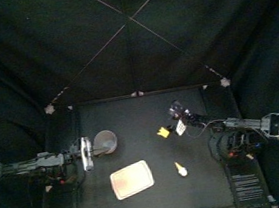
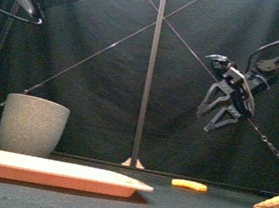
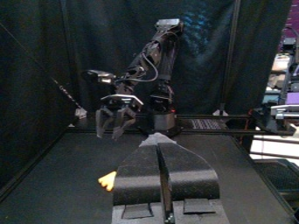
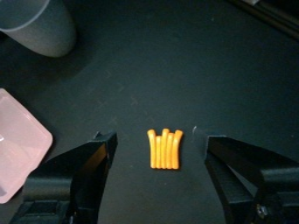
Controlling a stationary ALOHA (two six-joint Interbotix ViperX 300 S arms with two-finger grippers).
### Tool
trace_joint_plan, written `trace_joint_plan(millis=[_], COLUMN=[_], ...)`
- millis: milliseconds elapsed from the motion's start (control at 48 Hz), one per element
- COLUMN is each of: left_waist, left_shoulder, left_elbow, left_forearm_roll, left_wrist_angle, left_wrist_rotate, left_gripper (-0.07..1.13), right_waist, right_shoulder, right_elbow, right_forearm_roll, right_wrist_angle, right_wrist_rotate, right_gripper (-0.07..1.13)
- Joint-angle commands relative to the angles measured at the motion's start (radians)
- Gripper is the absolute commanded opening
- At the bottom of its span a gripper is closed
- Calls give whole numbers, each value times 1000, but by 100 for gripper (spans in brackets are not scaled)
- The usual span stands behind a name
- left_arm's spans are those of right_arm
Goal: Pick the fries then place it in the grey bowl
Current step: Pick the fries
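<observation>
Right gripper (image 2: pixel 217 120) hangs wide open and empty above yellow fries (image 4: pixel 165 149) on the black table (image 4: pixel 176 70); left gripper (image 3: pixel 163 142) rests closed.

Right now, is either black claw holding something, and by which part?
Nothing is held. The right gripper hangs open above the bundle of yellow toy fries lying on the black table; the left gripper, at the table's left, is shut on nothing.

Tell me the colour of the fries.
The fries are yellow-orange, clearest in the right wrist view.
</observation>
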Motion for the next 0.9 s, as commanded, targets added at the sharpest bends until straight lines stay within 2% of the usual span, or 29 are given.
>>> trace_joint_plan(millis=[21,167,333,667,896], left_waist=[2,3,5,12,23], left_shoulder=[5,5,5,5,5], left_elbow=[-28,-25,-20,-9,-8], left_forearm_roll=[15,34,38,38,38], left_wrist_angle=[-9,-9,-9,-11,-11], left_wrist_rotate=[2,2,2,2,3], left_gripper=[-1,-1,-1,-1,-1], right_waist=[-14,-35,-48,-38,-20], right_shoulder=[61,178,310,499,525], right_elbow=[-83,-184,-285,-408,-403], right_forearm_roll=[-2,-17,-81,-124,-124], right_wrist_angle=[109,314,486,500,477], right_wrist_rotate=[-3,-5,-2,-2,-2], right_gripper=[100,100,100,100,100])
